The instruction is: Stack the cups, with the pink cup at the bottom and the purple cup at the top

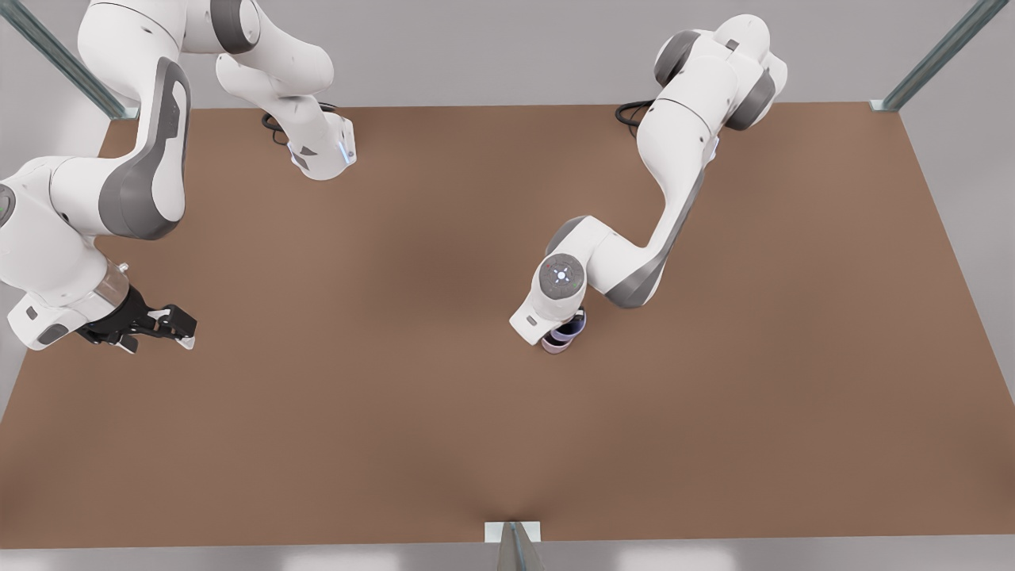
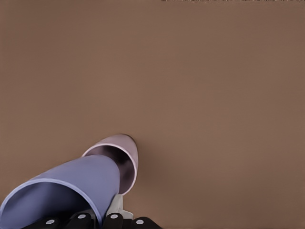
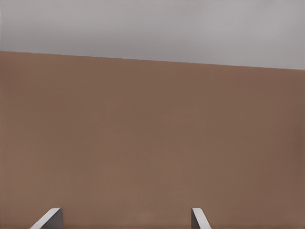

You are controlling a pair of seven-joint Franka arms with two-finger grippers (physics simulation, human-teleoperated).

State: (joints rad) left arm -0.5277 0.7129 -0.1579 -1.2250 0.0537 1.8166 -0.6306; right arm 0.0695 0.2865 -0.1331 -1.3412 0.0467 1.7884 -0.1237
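Left gripper [image 1: 564, 331] mid-bench [image 1: 396, 396], fingers gripping purple cup [image 2: 71, 186], its base entering pink cup [image 2: 125, 160]. Lower straight, seat fully, then release. Right gripper [image 1: 170, 323] waiting, fingers open.

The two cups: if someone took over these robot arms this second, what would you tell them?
Left gripper: shut on the purple cup, holding it over the pink cup near the table's middle, its base going into the pink cup's mouth.
Right gripper: open, waiting at the front view's left edge.
Done: purple cup picked up and brought to the pink one.
Left: seat it, let go, pull away.
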